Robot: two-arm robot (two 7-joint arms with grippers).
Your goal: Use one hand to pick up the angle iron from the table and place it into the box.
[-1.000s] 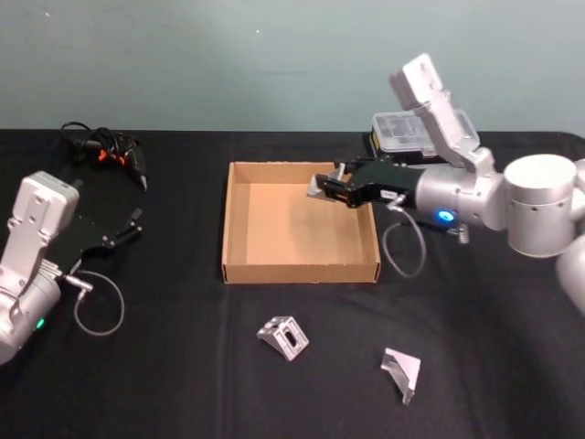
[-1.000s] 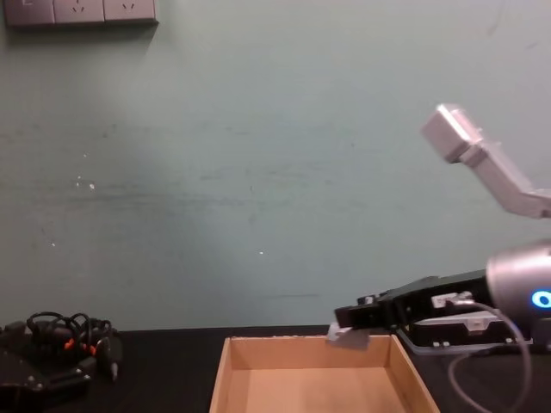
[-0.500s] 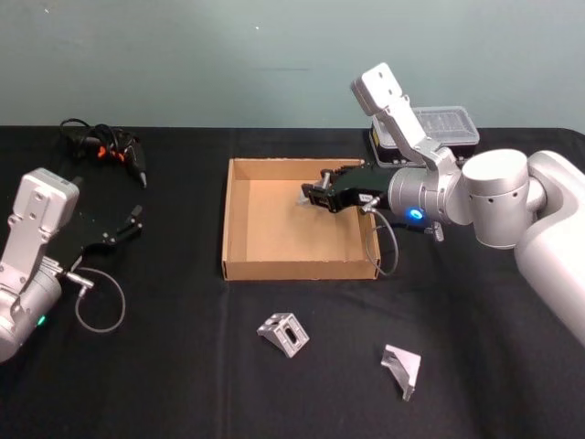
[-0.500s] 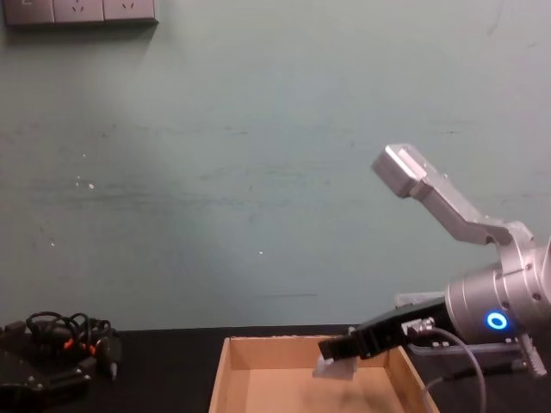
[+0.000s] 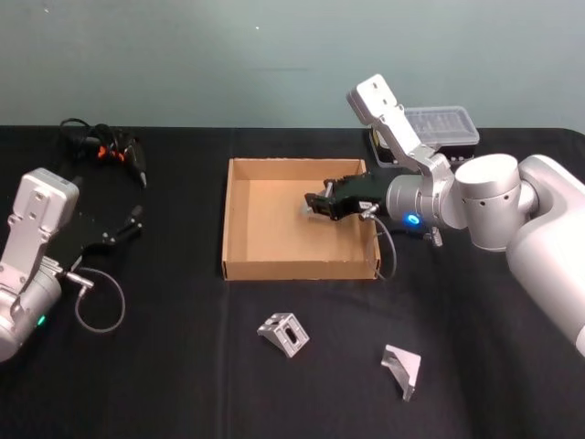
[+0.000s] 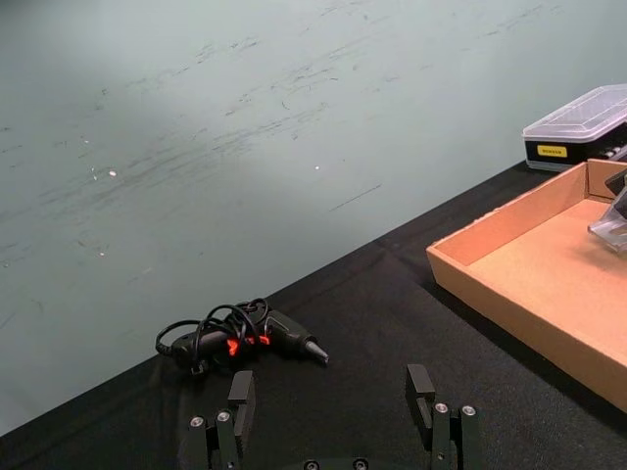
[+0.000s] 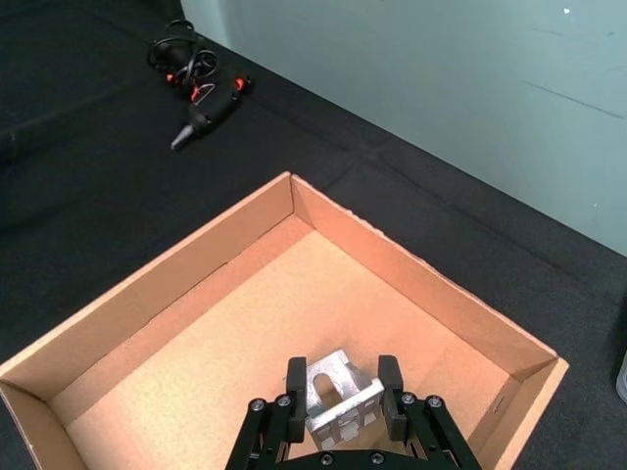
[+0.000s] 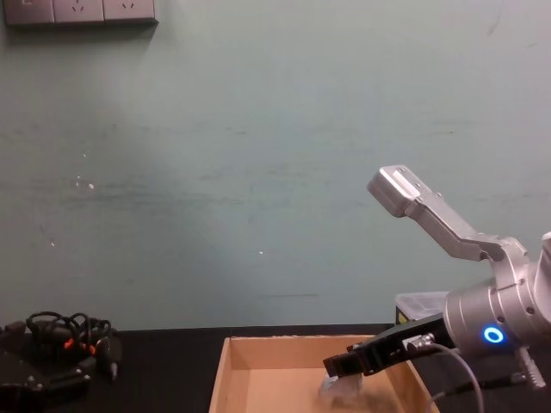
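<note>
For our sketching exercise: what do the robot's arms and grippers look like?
Both arms are silver-grey with rounded joints and a boxy wrist module. The right gripper and left gripper are black, two-fingered. A grey cable loops from each wrist. The right arm has a blue ring light, the left arm a green light.

Scuffed teal wall (image 8: pixel 258 172), white sockets (image 8: pixel 79 10)

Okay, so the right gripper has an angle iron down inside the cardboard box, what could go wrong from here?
1. The right gripper holds the angle iron near the middle of the box, reaching in over the right wall; pulling back could bump that wall and shift the box.
2. Whether the angle iron touches the box floor is unclear; released from above, it might tumble.
3. The cable loop under the wrist hangs by that wall and could snag.
</note>
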